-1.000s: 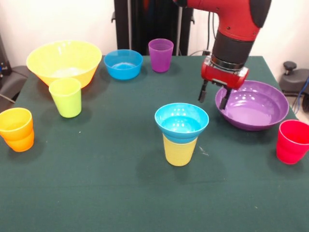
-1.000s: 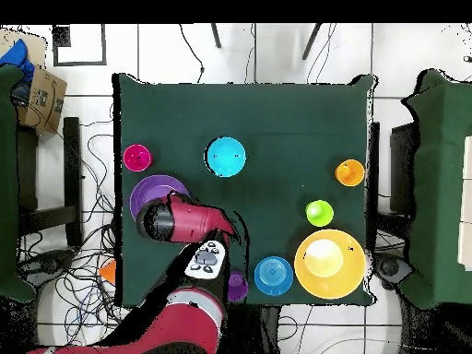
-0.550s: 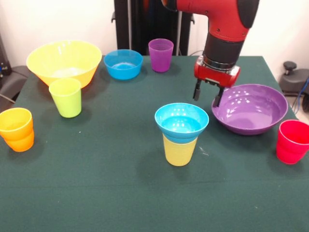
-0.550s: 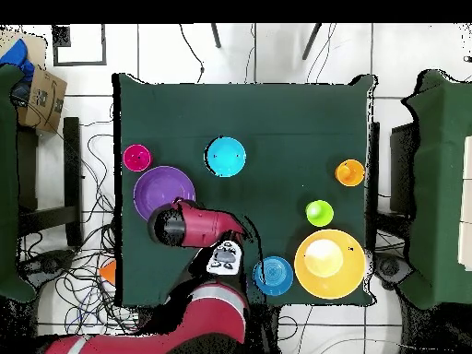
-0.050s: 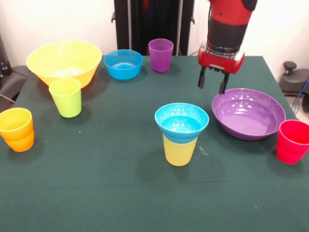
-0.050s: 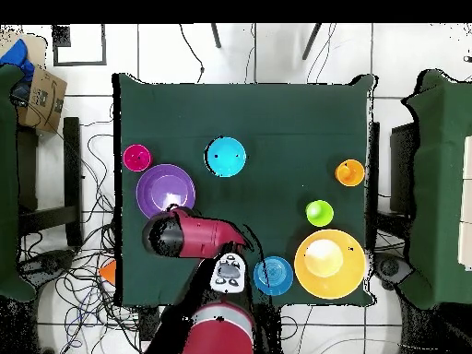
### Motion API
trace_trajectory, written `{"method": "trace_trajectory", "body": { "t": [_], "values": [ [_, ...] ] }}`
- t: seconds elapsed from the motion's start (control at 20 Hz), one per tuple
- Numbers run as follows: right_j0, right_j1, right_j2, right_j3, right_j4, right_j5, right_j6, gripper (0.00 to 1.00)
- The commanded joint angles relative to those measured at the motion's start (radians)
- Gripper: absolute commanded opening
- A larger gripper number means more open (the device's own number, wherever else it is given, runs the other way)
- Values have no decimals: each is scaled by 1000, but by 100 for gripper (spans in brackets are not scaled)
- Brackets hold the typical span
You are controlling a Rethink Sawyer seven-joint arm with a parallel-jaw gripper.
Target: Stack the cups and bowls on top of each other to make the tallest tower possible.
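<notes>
The tower stands mid-table: a small blue bowl [image 5: 181,121] seated in the mouth of a yellow cup [image 5: 179,151], seen from above as a blue disc [image 6: 226,157]. My gripper [image 5: 212,86] hangs open and empty just above the far left rim of the wide purple bowl [image 5: 248,113], touching nothing. In the overhead view the red arm [image 6: 189,234] hides the gripper, just below the purple bowl [image 6: 166,191]. A red cup [image 5: 292,141] stands right of that bowl.
At the back stand a large yellow bowl [image 5: 63,61], a second blue bowl [image 5: 123,64] and a purple cup [image 5: 161,55]. A lime cup [image 5: 66,97] and an orange cup [image 5: 17,129] stand at the left.
My gripper has risen off the purple bowl's left rim and drawn back toward the far side. The bowl, tilted before, now lies flat and a little nearer the front.
</notes>
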Motion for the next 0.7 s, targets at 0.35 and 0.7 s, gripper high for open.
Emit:
{"method": "trace_trajectory", "body": {
  "t": [0.35, 0.7],
  "values": [
    [-10, -46, 114, 83, -43, 51, 58, 100],
    [-55, 5, 125, 83, -80, 4, 28, 100]
  ]
}}
